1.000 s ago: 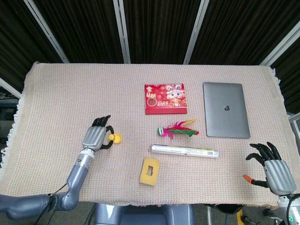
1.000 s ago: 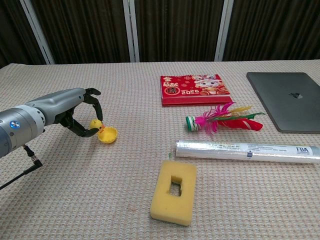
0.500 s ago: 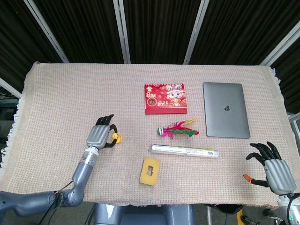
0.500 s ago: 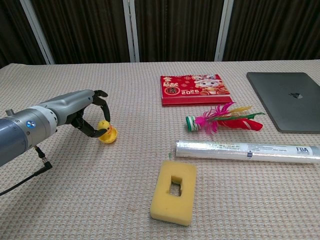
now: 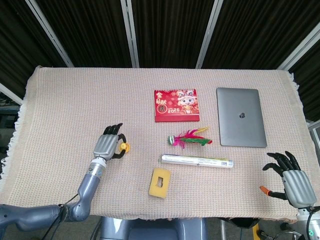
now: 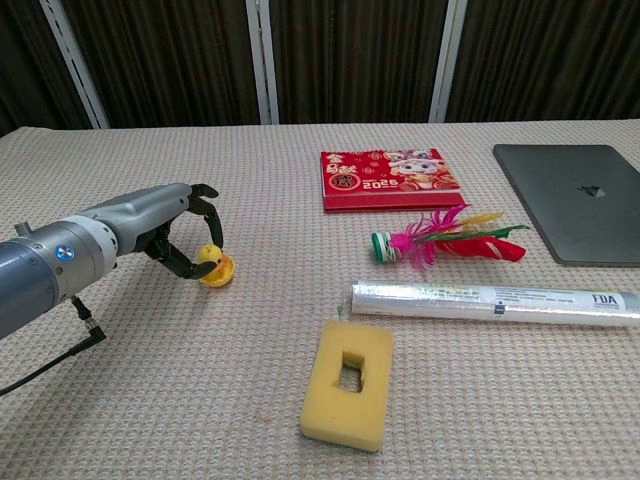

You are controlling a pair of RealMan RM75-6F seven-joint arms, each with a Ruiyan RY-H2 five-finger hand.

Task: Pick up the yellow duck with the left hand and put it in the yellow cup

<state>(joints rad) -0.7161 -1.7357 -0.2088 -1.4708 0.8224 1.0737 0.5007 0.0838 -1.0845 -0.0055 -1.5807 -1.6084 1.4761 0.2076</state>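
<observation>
A small yellow duck [image 6: 209, 258] with an orange beak sits on top of a low yellow cup [image 6: 219, 273] at the left of the table. From above, the duck [image 5: 123, 146] hides most of the cup. My left hand [image 6: 178, 232] reaches in from the left. Its fingers [image 6: 212, 232] curl over the duck and the thumb comes under it, pinching it. This left hand [image 5: 106, 142] lies just left of the duck in the head view. My right hand [image 5: 291, 177] hovers at the table's front right corner, fingers spread and holding nothing.
A yellow sponge block [image 6: 347, 383] lies near the front centre. A clear-wrapped roll [image 6: 495, 302] and a feather shuttlecock [image 6: 440, 240] lie to the right of the duck. A red calendar [image 6: 388, 178] and a grey laptop [image 6: 578, 200] lie farther back.
My left hand carried the duck a little to the right and down onto the yellow cup. My right hand has not moved.
</observation>
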